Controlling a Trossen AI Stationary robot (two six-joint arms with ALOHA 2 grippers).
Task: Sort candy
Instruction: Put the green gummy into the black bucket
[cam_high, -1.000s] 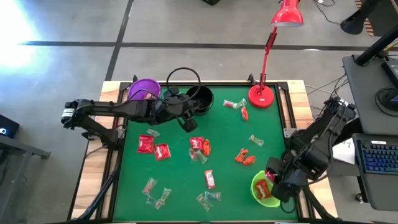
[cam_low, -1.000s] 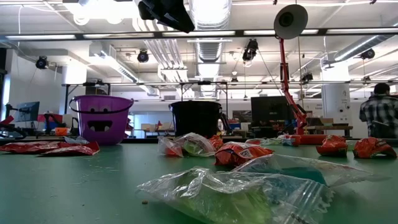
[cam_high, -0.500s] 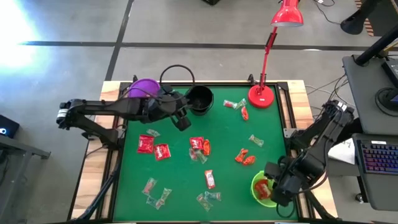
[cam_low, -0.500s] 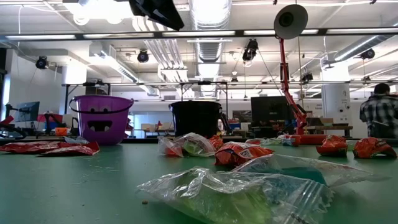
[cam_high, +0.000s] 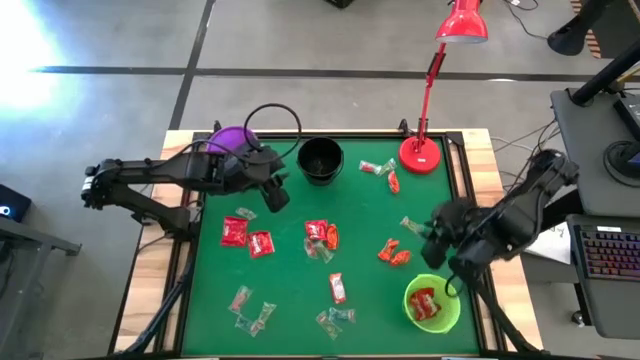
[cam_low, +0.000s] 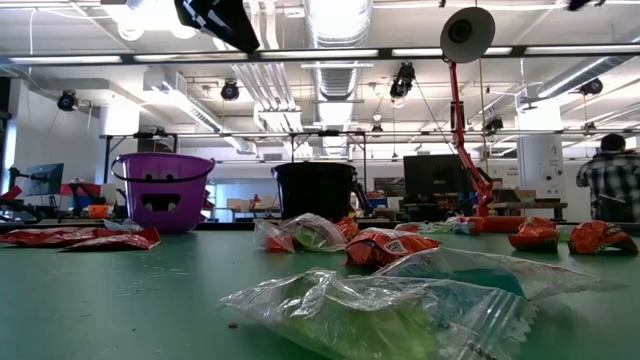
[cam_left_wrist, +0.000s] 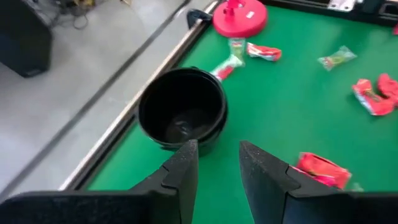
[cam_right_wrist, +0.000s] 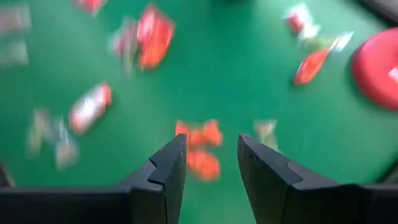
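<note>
Candy lies scattered on the green table: red packets (cam_high: 234, 231) (cam_high: 320, 235) (cam_high: 337, 288), orange ones (cam_high: 393, 252) and clear-wrapped ones (cam_high: 245, 300) (cam_high: 411, 226). Red pieces lie inside the green bowl (cam_high: 450, 310). My left gripper (cam_high: 278, 192) hangs open in the air between the purple bowl (cam_high: 235, 140) and the black bowl (cam_left_wrist: 183, 115), with nothing between its fingers (cam_left_wrist: 186, 162). My right gripper (cam_high: 435, 235) hangs open above the table's right part, beyond the green bowl, empty, with the orange candy (cam_right_wrist: 199, 134) ahead of it.
A red desk lamp stands with its base (cam_high: 420, 155) at the far right of the table, its head (cam_high: 462, 22) high above. My left arm's cable sticks out past the far edge. More candy (cam_high: 378, 168) lies next to the lamp base.
My right gripper has left the green bowl, going up and toward the far edge, and has tipped over; the red candy stays in the bowl. My left gripper has drawn back from the black bowl toward the table's left edge.
</note>
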